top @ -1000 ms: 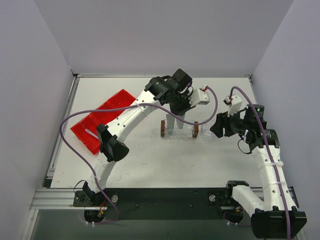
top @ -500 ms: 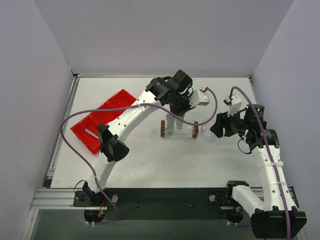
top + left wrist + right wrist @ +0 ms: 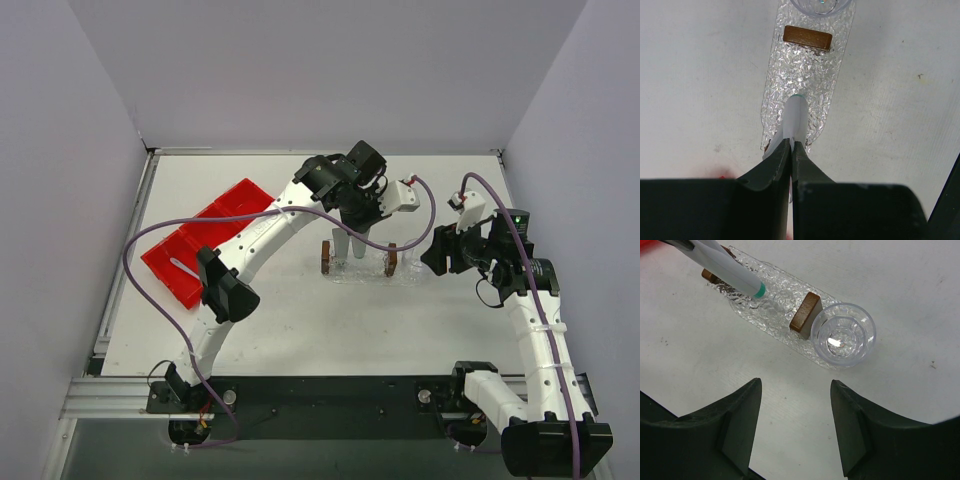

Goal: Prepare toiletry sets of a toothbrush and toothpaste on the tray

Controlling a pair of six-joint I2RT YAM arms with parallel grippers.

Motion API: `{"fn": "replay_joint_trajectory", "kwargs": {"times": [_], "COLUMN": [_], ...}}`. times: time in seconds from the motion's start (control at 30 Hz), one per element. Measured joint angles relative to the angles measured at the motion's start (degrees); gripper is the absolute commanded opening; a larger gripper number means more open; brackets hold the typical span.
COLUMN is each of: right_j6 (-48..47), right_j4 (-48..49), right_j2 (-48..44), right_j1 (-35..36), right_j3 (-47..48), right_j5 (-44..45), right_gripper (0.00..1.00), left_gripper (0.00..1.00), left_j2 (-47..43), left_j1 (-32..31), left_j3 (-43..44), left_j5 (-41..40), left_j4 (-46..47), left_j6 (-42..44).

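Note:
My left gripper (image 3: pixel 791 143) is shut on a silvery-grey toothpaste tube (image 3: pixel 795 117) with a teal cap, which points down at the clear textured tray (image 3: pixel 810 75). In the top view the gripper (image 3: pixel 363 229) hangs over the tray (image 3: pixel 360 270) between two brown blocks. The right wrist view shows the tube (image 3: pixel 727 264) above the tray's (image 3: pixel 772 302) far end, its cap well above the surface. My right gripper (image 3: pixel 795 390) is open and empty, just right of the tray (image 3: pixel 433 255). A thin pale stick (image 3: pixel 180 264), perhaps the toothbrush, lies in the red bin.
Two brown blocks (image 3: pixel 805 312) (image 3: pixel 807 37) stand on the tray, and a clear round cup (image 3: pixel 842 334) sits at its right end. The red compartmented bin (image 3: pixel 205 238) is at the left. Grey walls close in the table on three sides.

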Motion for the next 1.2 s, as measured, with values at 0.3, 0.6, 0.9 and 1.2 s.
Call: {"fn": "replay_joint_trajectory", "kwargs": {"times": [0.3, 0.6, 0.9, 1.2], "right_j6": [0.00, 0.00, 0.00, 0.00], "right_j4": [0.00, 0.00, 0.00, 0.00], "right_j2": [0.00, 0.00, 0.00, 0.00], "right_j1": [-0.28, -0.39, -0.70, -0.72], "right_j3": [-0.07, -0.31, -0.33, -0.33], "right_j5": [0.00, -0.02, -0.02, -0.02], "right_gripper": [0.52, 0.52, 0.52, 0.53], "left_gripper": [0.00, 0.00, 0.00, 0.00], "left_j2": [0.00, 0.52, 1.29, 1.70], "left_j1": [0.00, 0.02, 0.02, 0.02], "left_j3": [0.00, 0.00, 0.00, 0.00], "left_j5": [0.02, 0.00, 0.00, 0.02], "left_j4": [0.11, 0.42, 0.66, 0.76], "left_j6": [0.00, 0.17, 0.20, 0.44]}}
